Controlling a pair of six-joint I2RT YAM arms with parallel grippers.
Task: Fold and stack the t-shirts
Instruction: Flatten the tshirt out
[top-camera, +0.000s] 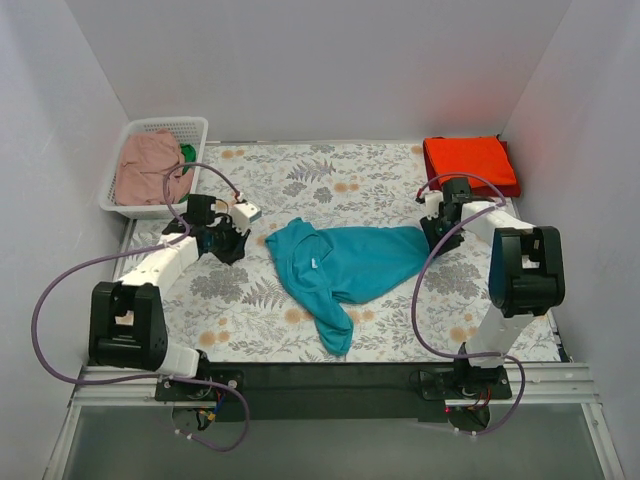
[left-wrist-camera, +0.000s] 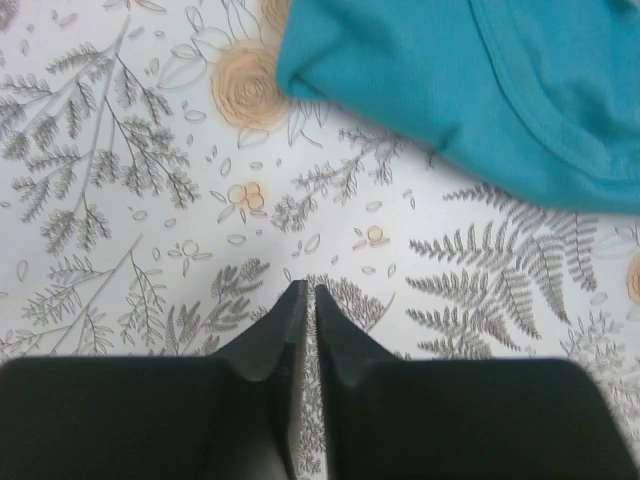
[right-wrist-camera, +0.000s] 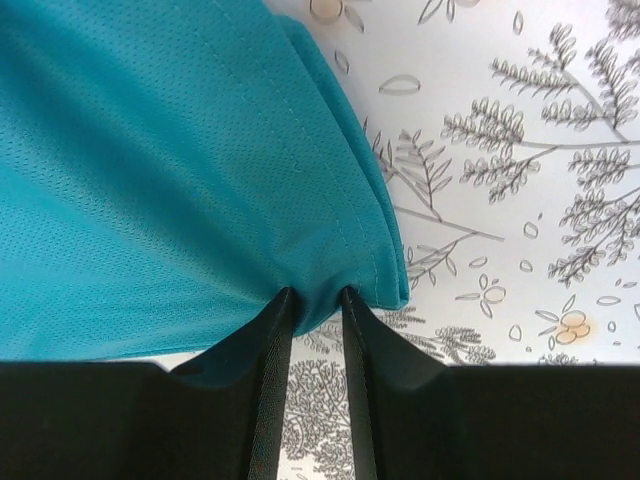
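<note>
The teal-blue t-shirt (top-camera: 340, 265) lies crumpled in the middle of the table. My right gripper (top-camera: 437, 238) is at its right edge; in the right wrist view the gripper (right-wrist-camera: 315, 295) is part open around the shirt's hem (right-wrist-camera: 180, 180). My left gripper (top-camera: 238, 243) is just left of the shirt. In the left wrist view it (left-wrist-camera: 303, 290) is shut and empty over the table cloth, with the shirt (left-wrist-camera: 480, 90) a short way ahead. A folded orange-red shirt (top-camera: 470, 163) lies at the back right. A dusty pink shirt (top-camera: 148, 165) and a bit of green cloth (top-camera: 187, 153) lie in the basket.
The white lattice basket (top-camera: 170, 126) stands at the back left corner. The floral table cloth (top-camera: 330, 180) covers the table. White walls close in the back and both sides. Purple cables loop beside both arms.
</note>
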